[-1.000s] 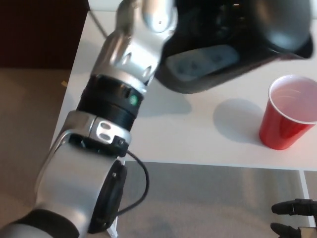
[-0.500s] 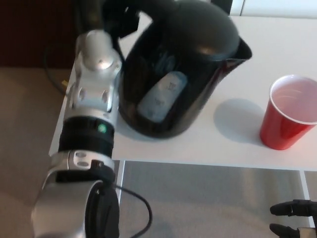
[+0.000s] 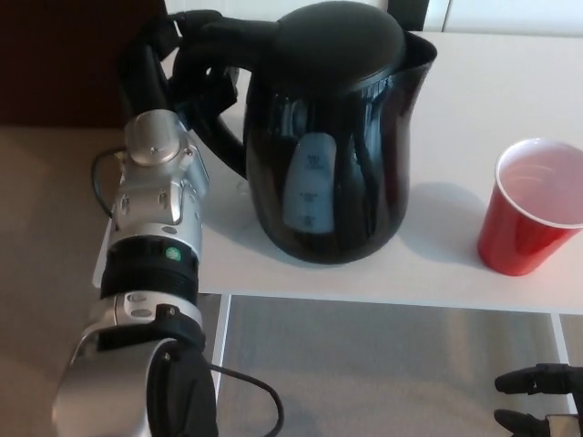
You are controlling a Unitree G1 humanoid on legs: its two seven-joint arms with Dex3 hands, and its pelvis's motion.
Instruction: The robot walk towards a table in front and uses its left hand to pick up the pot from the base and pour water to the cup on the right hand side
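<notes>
The black pot (image 3: 332, 137), an electric kettle with a grey level window, stands nearly upright over the white table (image 3: 492, 118). My left hand (image 3: 196, 77) is shut on the pot's handle at its left side, the silver forearm running down to the picture's bottom left. The red cup (image 3: 530, 218) stands on the table to the right of the pot, apart from it, with its mouth open upward. My right hand (image 3: 537, 401) shows only as dark fingers at the bottom right, below the table edge. No base is visible under the pot.
The table's front edge runs across the picture just below the pot and cup. Grey floor (image 3: 383, 364) lies below it. A dark wall or cabinet (image 3: 64, 55) fills the upper left. A black cable (image 3: 246, 391) loops from my left forearm.
The pot has swung from a steep tilt toward the cup back to nearly upright, and has moved left and lower. My left arm dropped and straightened with it. The cup stayed put.
</notes>
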